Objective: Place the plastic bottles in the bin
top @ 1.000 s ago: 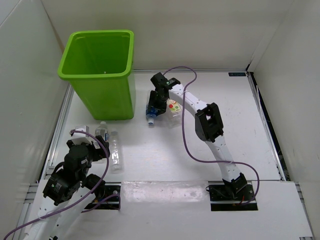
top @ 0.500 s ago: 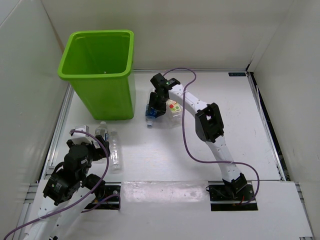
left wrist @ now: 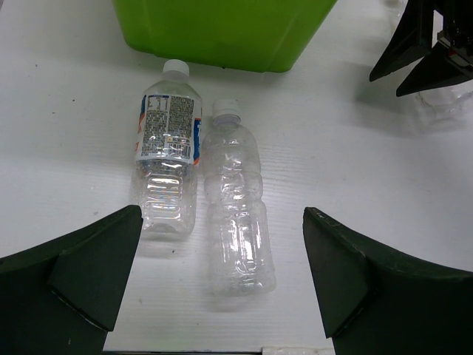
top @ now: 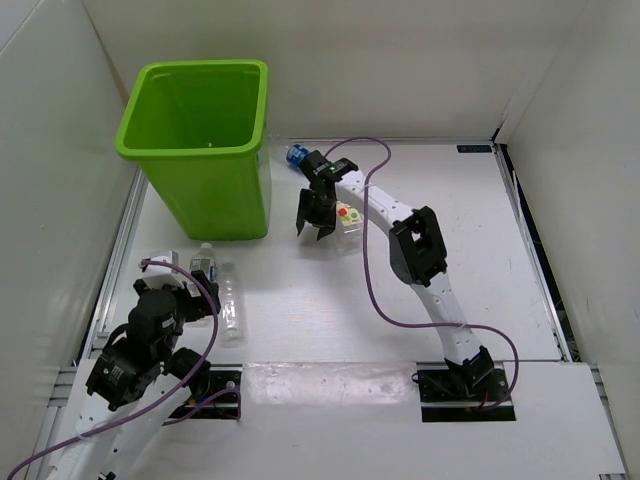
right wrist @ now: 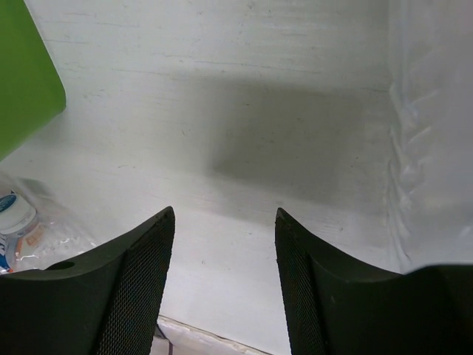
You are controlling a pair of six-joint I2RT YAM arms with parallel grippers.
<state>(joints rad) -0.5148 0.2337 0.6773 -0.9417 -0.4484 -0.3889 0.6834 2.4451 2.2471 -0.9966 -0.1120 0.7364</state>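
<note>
The lime-green bin stands at the far left; its wall shows in the left wrist view and the right wrist view. Two clear bottles lie side by side near it, one labelled, one bare. My left gripper is open and empty just short of them. My right gripper is open and empty above the table. The fruit-label bottle lies right beside it. A blue-capped bottle shows by the bin's right side, behind the right wrist.
White walls close in the table on the left, back and right. A purple cable loops along the right arm. Part of a bottle with a blue and white label sits at the lower left edge of the right wrist view.
My right gripper has opened and let go of the blue-capped bottle. That bottle has gone from below the gripper to the far side by the bin. The left arm has not moved.
</note>
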